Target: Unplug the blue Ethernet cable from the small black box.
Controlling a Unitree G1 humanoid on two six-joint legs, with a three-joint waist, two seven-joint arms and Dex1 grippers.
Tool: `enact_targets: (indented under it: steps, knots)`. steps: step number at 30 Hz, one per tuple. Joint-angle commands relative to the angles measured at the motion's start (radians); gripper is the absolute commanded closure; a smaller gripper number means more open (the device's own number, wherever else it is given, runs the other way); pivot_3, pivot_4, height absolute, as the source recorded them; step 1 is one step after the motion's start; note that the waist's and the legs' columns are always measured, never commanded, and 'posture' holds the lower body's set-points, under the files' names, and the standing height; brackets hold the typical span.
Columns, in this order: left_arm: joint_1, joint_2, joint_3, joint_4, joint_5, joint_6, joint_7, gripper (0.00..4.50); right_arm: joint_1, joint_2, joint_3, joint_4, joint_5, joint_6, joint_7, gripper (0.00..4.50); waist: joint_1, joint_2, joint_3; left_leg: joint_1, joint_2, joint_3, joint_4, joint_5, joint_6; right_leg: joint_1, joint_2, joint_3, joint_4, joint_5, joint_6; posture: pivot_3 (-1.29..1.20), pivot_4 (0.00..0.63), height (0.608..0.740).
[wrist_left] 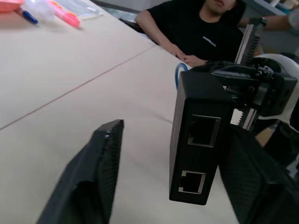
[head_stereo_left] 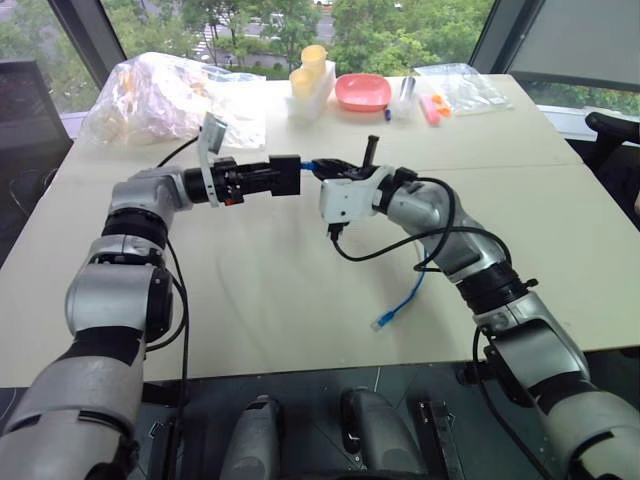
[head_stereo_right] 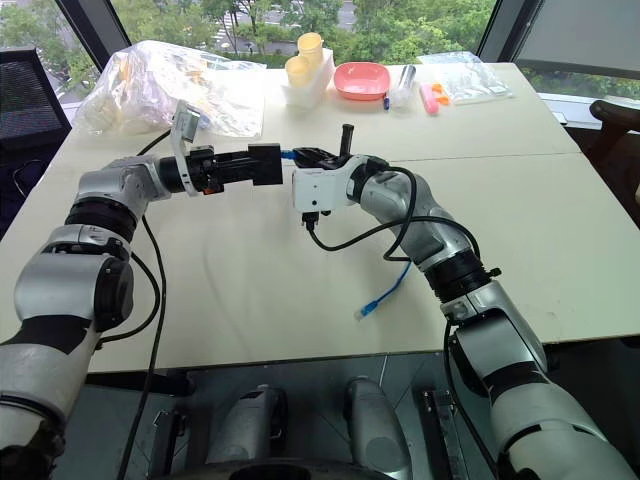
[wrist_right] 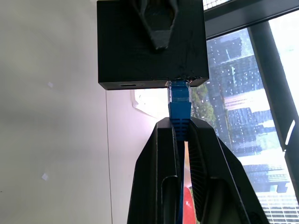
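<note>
In the left eye view, I am holding both arms up over the tabletop. My left end effector is reaching toward my right one, with the small black box between its fingers. My right end effector is meeting it from the other side, and the blue Ethernet cable is running from the box through my right fingers, then hanging down to the tabletop, where its free plug is lying.

In the left wrist view, the small black box is standing between my two fingers, its two ports facing the camera; my left end effector is spread around it, one finger well apart from the box and the other just beside it. A person in black is sitting at the far edge.

In the right wrist view, my right end effector is pinching the blue Ethernet cable just behind its plug, which is sitting in the box's port.
</note>
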Motion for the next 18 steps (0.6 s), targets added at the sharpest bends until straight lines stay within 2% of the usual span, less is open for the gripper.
enact_targets:
  steps: [1,5,10,14,16,18]
  knots:
    - [-0.029,0.007,0.039,-0.002,0.01,-0.011,-0.019,2.79,-0.006,0.007,-0.023,-0.059,0.016,0.006,0.001,4.5,0.001,0.0,0.0,0.0,0.0,0.0,0.0,0.0,0.0,0.0,0.0,0.0,0.0,0.0,0.0,0.0,0.15,0.74]
    - [-0.029,0.008,0.056,0.001,0.02,-0.006,-0.024,3.91,-0.002,0.007,-0.019,-0.068,0.015,0.013,0.007,4.5,0.001,0.0,0.0,0.0,0.0,0.0,0.0,0.0,0.0,0.0,0.0,0.0,0.0,0.0,0.0,0.0,0.15,0.74]
    - [-0.023,0.0,0.065,-0.006,0.037,-0.014,-0.015,3.98,0.004,0.011,-0.018,-0.077,0.032,0.021,0.032,4.5,0.001,0.0,0.0,0.0,0.0,0.0,0.0,0.0,0.0,0.0,0.0,0.0,0.0,0.0,0.0,0.0,0.15,0.74]
    - [-0.009,0.0,0.082,-0.003,0.035,-0.013,-0.006,3.98,0.062,0.004,-0.087,-0.148,0.122,0.113,0.075,2.76,0.001,0.0,0.0,0.0,0.0,0.0,0.0,0.0,0.0,0.0,0.0,0.0,0.0,0.0,0.0,0.0,0.15,0.74]
    - [-0.002,0.005,0.095,-0.006,0.028,0.001,-0.011,3.98,0.143,0.036,-0.185,-0.252,0.264,0.293,0.113,1.78,0.005,0.0,0.0,0.0,0.0,0.0,0.0,0.0,0.0,0.0,0.0,0.0,0.0,0.0,0.001,0.0,0.15,0.74]
    - [0.0,0.01,0.111,-0.009,0.023,0.021,-0.017,3.98,0.233,0.096,-0.272,-0.385,0.491,0.539,0.194,0.81,0.009,0.0,0.0,0.0,0.0,-0.001,0.0,0.0,0.0,0.0,0.0,0.0,0.001,0.0,0.001,0.0,0.15,0.74]
